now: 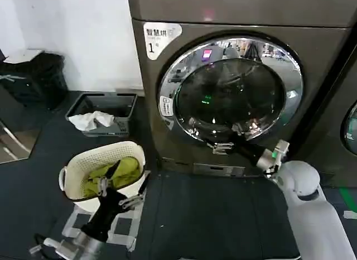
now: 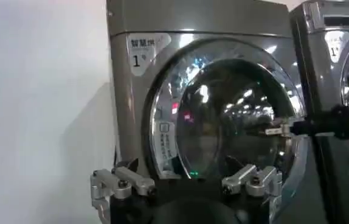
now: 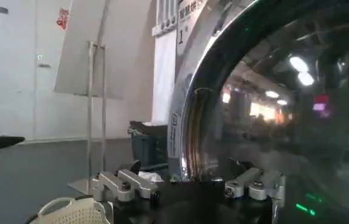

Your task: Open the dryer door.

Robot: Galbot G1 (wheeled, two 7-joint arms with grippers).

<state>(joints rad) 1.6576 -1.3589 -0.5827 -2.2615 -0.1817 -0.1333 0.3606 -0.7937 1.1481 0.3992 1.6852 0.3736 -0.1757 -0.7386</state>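
The dryer (image 1: 240, 76) carries 1 white label (image 1: 160, 38) at its upper left corner, printed with Chinese characters above a large "1". The door (image 1: 239, 92) sits in the middle of the dryer's front: 1 round porthole, chrome rim around dark bulging glass, closed flat against the machine. 1 small white sticker (image 1: 165, 106) with fine print too small to read sits on the rim's left side. A green light glows behind the glass. The edge of a 2nd machine (image 1: 350, 126) shows to the right.

The right gripper (image 1: 223, 146) reaches up to the door's lower rim, its 2 fingers spread apart and holding nothing; whether they touch the chrome I cannot tell. In the right wrist view its fingers (image 3: 124, 184) stand open just before the glass.

The left gripper (image 1: 120, 188) hangs low to the left, well apart from the door, over 1 cream basket (image 1: 75, 171) holding green cloth (image 1: 117, 172). Its 2 fingers are open and empty. Farther back lies 1 grey bin (image 1: 125, 106) with white cloth (image 1: 89, 120) in it.
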